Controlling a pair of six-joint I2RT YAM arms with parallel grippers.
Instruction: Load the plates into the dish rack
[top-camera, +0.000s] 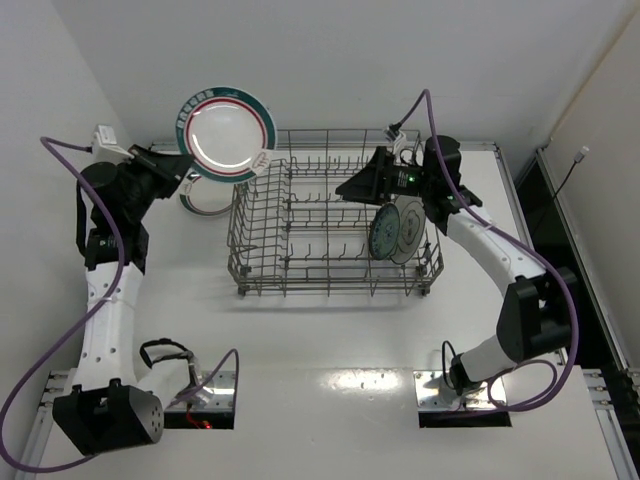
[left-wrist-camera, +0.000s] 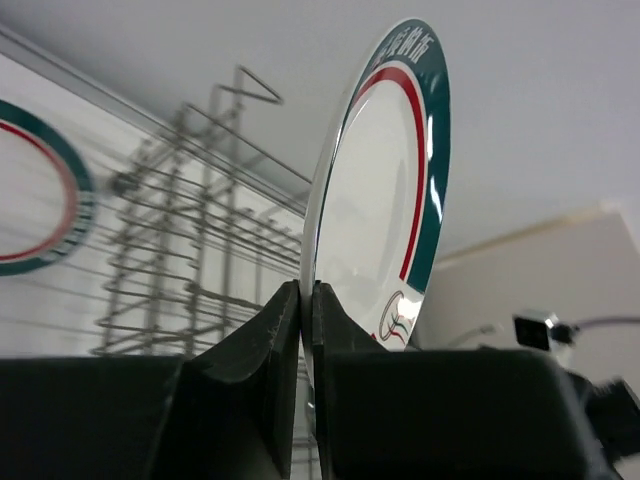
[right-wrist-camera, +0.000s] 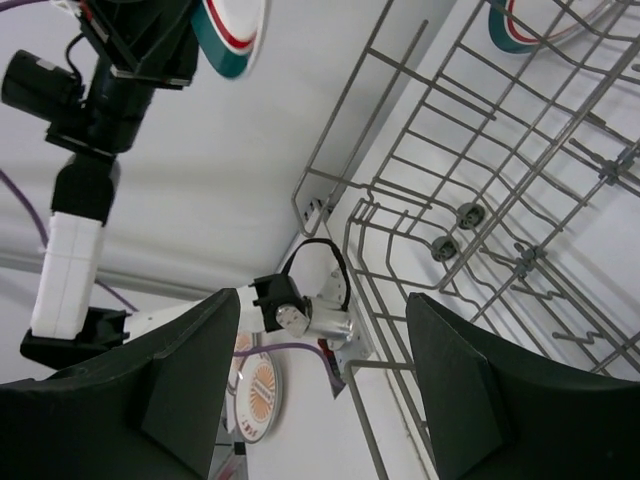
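Observation:
My left gripper (top-camera: 192, 170) is shut on the rim of a white plate with teal-and-red rim bands (top-camera: 225, 133), held upright in the air by the back-left corner of the grey wire dish rack (top-camera: 330, 225). In the left wrist view the fingers (left-wrist-camera: 285, 320) pinch this plate (left-wrist-camera: 390, 180). The second banded plate (top-camera: 198, 203) lies on the table below it. The teal-blue patterned plate (top-camera: 384, 232) and the white grey-ringed plate (top-camera: 408, 230) stand in the rack's right end. My right gripper (top-camera: 347, 188) is open and empty over the rack (right-wrist-camera: 480, 170).
A white wall rises close behind the rack. Purple cables loop from both arms. Metal mounting plates (top-camera: 205, 395) (top-camera: 465, 395) sit at the near edge. The rack's tall wire loop (left-wrist-camera: 245, 85) stands beside the held plate.

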